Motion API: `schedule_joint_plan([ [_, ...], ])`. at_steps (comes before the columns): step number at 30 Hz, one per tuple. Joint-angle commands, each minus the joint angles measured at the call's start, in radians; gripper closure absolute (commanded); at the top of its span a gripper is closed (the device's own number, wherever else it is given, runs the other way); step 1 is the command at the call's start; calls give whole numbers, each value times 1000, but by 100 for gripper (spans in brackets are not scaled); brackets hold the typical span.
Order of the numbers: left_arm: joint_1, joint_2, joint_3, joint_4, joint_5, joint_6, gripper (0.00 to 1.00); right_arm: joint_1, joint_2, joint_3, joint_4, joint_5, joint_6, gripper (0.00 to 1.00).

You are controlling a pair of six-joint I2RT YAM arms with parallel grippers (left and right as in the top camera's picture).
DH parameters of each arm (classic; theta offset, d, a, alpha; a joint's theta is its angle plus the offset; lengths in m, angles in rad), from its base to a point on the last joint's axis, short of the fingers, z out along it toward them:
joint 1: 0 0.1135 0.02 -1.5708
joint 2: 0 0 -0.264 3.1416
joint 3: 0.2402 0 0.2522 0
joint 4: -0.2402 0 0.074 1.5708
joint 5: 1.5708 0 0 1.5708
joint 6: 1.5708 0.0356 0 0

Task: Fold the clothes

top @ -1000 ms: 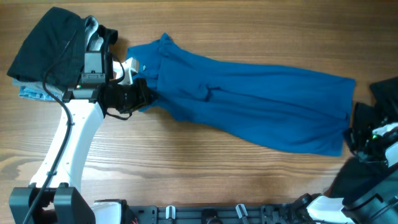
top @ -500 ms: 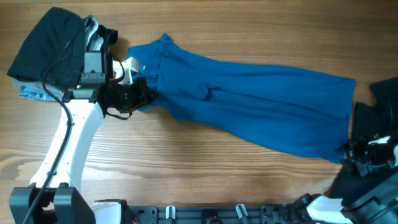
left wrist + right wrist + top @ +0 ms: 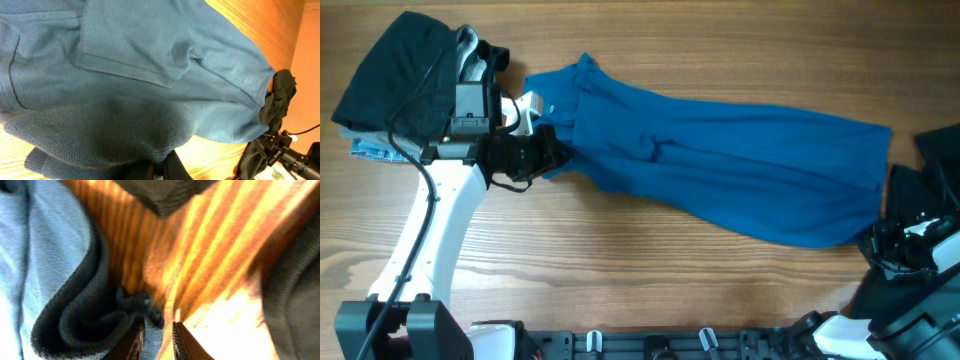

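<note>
The blue shirt [image 3: 720, 160] lies stretched out long across the wooden surface [image 3: 620, 265], its collar end at the far left and its hem end at the right, sloping a little nearer toward the right.

My left fingers [image 3: 172, 169] are closed on the blue shirt at its left end. In the left wrist view the cloth bunches down into them, and a sleeve lies flat just beyond.

My right fingers [image 3: 134, 341] stand close together at the shirt's near right corner, slightly open at a curled fold of the hem. The rolled edge sits just ahead of the tips, with bare wood to its right.

A black garment [image 3: 395, 70] sits on a pile at the far left, behind my left arm, with a pale-blue patterned piece [image 3: 368, 150] showing under it. Another dark piece [image 3: 940, 150] lies at the right edge, just beside the shirt's hem.
</note>
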Motion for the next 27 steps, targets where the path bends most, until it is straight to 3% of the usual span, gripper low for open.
schedule_joint_plan([
  [1,4,-13,16,3,-10,-3,96,0,3,-9,2,-30,-28,73],
  [3,4,-13,16,3,-10,-3,96,0,3,-9,2,-31,-27,54],
  [6,4,-13,16,3,-10,-3,96,0,3,-9,1,-31,-29,50],
  [8,4,-13,16,4,-10,-3,96,0,3,-10,2,-31,-29,54],
  [11,4,-13,16,11,-10,-3,96,23,3,-29,28,-31,-27,71],
  [16,4,-13,16,11,-10,-2,96,41,3,-121,145,-31,-16,65],
  [19,4,-13,16,11,-10,-3,96,41,2,-127,149,-31,-16,96],
  [24,4,-13,16,10,-10,-3,96,41,0,24,-130,-15,-8,96],
  [27,6,-13,19,10,-10,-4,96,41,-5,215,-406,146,-20,96],
])
